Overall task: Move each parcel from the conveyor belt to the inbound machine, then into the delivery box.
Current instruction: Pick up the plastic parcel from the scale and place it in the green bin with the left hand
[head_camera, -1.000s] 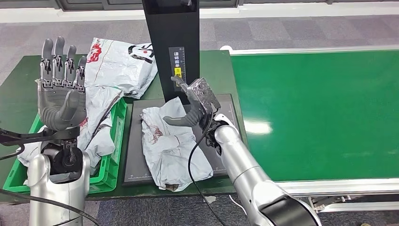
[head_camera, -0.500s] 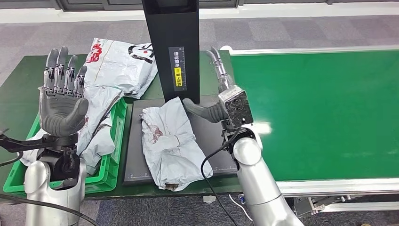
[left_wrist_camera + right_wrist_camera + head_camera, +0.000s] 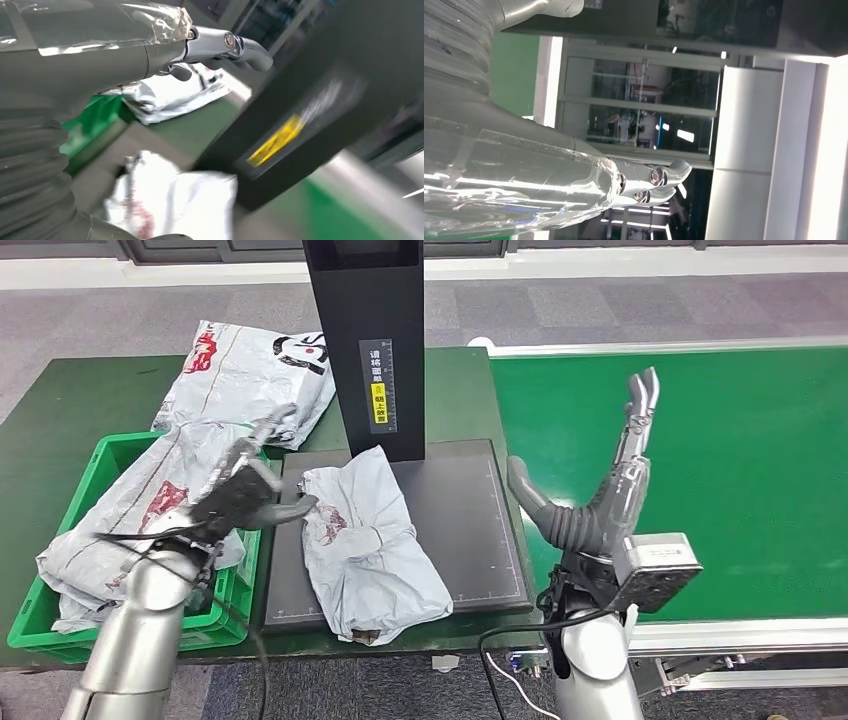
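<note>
A crumpled grey poly-mailer parcel (image 3: 368,540) lies on the flat black scale platform (image 3: 470,520). Left hand (image 3: 245,495) apparently empty beside it; right hand (image 3: 605,505) splayed.

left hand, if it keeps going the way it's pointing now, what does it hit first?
Likely the crumpled grey parcel on the black scanner platform: the left hand reaches toward it from over the green crate, thumb tip near its edge. Contact unclear.

Dark green tabletop (image 3: 60,400) standing on a grey carpeted floor (image 3: 600,305).
The grey floor runs behind and to both sides of the tabletop, with a pale strip (image 3: 640,258) along its far edge. A white cable (image 3: 515,680) hangs under the near edge, by a metal frame (image 3: 690,668).
</note>
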You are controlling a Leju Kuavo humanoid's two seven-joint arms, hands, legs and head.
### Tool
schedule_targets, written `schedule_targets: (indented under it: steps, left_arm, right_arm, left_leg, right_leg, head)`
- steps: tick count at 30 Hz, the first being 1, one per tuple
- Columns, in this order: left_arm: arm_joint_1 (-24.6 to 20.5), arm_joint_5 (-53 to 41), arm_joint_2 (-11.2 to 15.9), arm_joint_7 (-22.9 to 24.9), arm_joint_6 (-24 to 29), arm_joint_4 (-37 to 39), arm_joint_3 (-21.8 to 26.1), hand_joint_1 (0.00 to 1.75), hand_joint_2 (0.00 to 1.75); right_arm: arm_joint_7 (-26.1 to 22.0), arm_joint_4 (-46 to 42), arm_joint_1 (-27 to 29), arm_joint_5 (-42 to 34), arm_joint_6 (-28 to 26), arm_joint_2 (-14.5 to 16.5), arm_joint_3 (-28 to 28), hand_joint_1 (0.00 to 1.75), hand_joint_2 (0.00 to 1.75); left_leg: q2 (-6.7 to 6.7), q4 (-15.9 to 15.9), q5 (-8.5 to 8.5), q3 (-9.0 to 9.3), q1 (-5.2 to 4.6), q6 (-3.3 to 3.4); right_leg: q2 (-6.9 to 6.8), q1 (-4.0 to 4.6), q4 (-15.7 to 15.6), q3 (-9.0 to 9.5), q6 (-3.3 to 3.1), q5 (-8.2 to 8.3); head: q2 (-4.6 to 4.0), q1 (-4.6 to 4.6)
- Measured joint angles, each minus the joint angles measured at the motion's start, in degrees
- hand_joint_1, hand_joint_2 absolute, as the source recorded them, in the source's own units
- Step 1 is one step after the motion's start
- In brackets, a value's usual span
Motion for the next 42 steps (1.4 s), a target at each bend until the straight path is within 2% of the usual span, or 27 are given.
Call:
schedule_targets:
  steps: [6,10,13,19,24,25,28,29,35,42]
  left_arm:
    - [-9.2,-15.86,-0.82,1.51,-0.03,18.57,-14.32,0.0,1.75]
    - [-11.31,-21.33,-1.64,-0.05,0.47,29.06,-22.1,0.0,1.75]
    - [-12.61,-23.39,-2.14,-2.47,-0.5,34.48,-26.18,0.0,1.75]
    - [-16.57,-25.32,-3.24,-11.25,-5.99,42.76,-34.02,0.0,1.75]
    - [-18.28,-25.19,-3.87,-13.45,-7.56,46.02,-37.03,0.0,1.75]
    - [-18.52,-25.13,-4.0,-13.99,-8.09,46.44,-37.51,0.11,1.75]
    - [-19.19,-25.13,-4.5,-15.24,-9.43,47.3,-39.07,1.4,1.75]
    - [-19.43,-25.13,-4.69,-15.48,-9.77,47.54,-39.62,1.72,1.75]
    - [-20.91,-23.84,-5.97,-16.06,-10.77,48.54,-42.1,1.75,1.75]
    - [-21.93,-21.37,-7.35,-16.21,-11.85,48.97,-42.85,1.75,1.75]
  right_arm:
    - [-0.11,-1.04,1.25,-1.69,1.19,0.0,-0.93,0.0,1.75]
    - [-0.14,0.09,0.28,-2.73,1.2,0.0,-0.93,0.0,1.75]
    - [0.0,0.92,-0.33,-3.26,1.1,0.0,-0.93,0.0,1.75]
    - [0.73,3.11,-2.09,-4.38,0.91,0.0,-0.93,0.0,1.75]
    - [0.72,4.26,-2.74,-4.76,0.89,0.0,-0.93,0.0,1.75]
    - [0.71,4.41,-2.76,-4.99,0.89,0.0,-0.93,0.0,1.75]
    - [0.51,4.58,-2.7,-5.86,1.01,0.0,-0.93,0.0,1.75]
    - [0.41,4.58,-2.64,-6.16,1.12,-0.01,-0.93,0.0,1.75]
    - [-0.92,4.58,-1.99,-7.47,1.89,-0.02,-0.94,0.0,1.75]
    - [-1.9,4.58,-1.57,-8.15,1.92,-0.02,-1.11,0.0,1.75]
  left_leg:
    - [0.27,0.0,0.01,0.04,-0.02,0.01]
    - [0.29,-0.01,0.01,0.03,-0.01,0.0]
    - [0.24,-0.03,0.01,0.01,0.0,0.0]
    - [0.11,-0.07,0.0,0.24,0.01,0.01]
    - [0.04,-0.08,-0.04,0.56,0.0,0.04]
    - [0.04,-0.08,-0.07,0.64,0.0,0.04]
    - [0.03,-0.08,-0.13,0.88,0.0,0.05]
    - [0.03,-0.08,-0.14,0.94,0.0,0.06]
    - [-0.02,-0.08,-0.16,1.11,0.0,0.09]
    - [-0.02,-0.08,-0.16,1.15,0.0,0.08]
  right_leg:
    - [0.24,-0.03,0.0,-0.02,0.02,0.14]
    - [0.26,-0.01,0.01,-0.04,0.01,0.14]
    - [0.23,0.02,0.02,-0.01,-0.01,0.12]
    - [0.11,-0.01,0.02,0.32,0.0,0.04]
    - [0.05,-0.03,0.01,0.7,0.02,-0.04]
    - [0.05,-0.03,0.01,0.79,0.02,-0.07]
    - [0.03,-0.03,0.0,1.03,0.02,-0.13]
    - [0.01,-0.03,0.0,1.09,0.02,-0.14]
    - [-0.11,-0.02,0.0,1.29,0.01,-0.19]
    - [-0.09,-0.03,0.01,1.29,0.01,-0.18]
  head:
    - [0.0,0.0]
    - [0.0,0.0]
    - [0.0,0.0]
    - [0.0,0.0]
    - [0.0,0.0]
    - [0.0,0.0]
    - [0.0,0.0]
    - [0.0,0.0]
    - [0.0,-0.01]
    - [0.0,0.0]
